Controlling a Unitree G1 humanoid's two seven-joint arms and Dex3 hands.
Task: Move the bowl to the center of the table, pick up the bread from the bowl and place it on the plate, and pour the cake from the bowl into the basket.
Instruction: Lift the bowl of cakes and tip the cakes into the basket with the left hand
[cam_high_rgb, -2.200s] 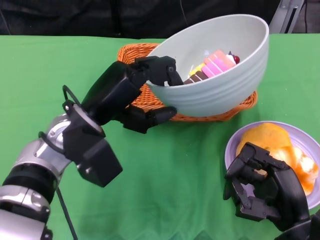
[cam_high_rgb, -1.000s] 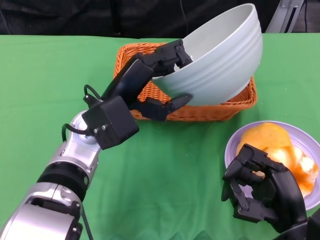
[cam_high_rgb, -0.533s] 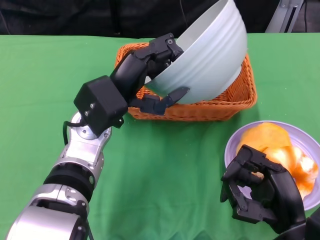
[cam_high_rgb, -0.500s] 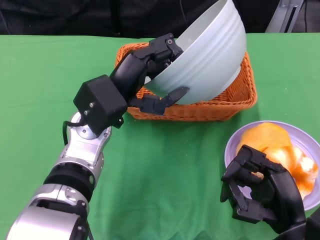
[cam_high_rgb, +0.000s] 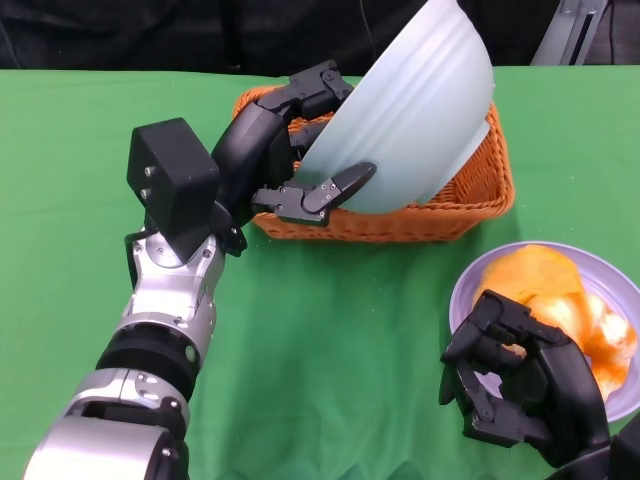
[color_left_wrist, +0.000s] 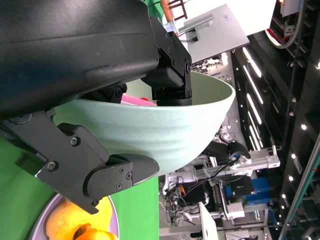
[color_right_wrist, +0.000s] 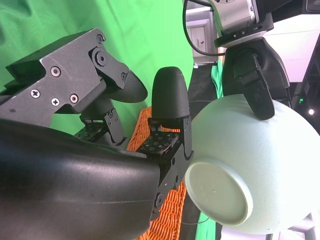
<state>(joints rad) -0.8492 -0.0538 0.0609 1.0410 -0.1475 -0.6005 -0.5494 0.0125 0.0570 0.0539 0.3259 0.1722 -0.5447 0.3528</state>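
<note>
One pink cake (color_left_wrist: 134, 100) edge shows only inside the wrist-view bowl (color_left_wrist: 165, 135).

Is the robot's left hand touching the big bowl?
Touching. In the head view the left hand grips the tilted bowl by its rim, one finger pressed on the outside wall; the left wrist view shows the same grip.

Bowl (cam_high_rgb: 420, 110) interior w/ cake, basket (cam_high_rgb: 470, 205) inside: hidden; plate (cam_high_rgb: 470, 290) edge-cropped.

You get bright, even overhead light and soft shadows; ceiling lamps (color_left_wrist: 280, 82) glare, and close black shells look blurred.
</note>
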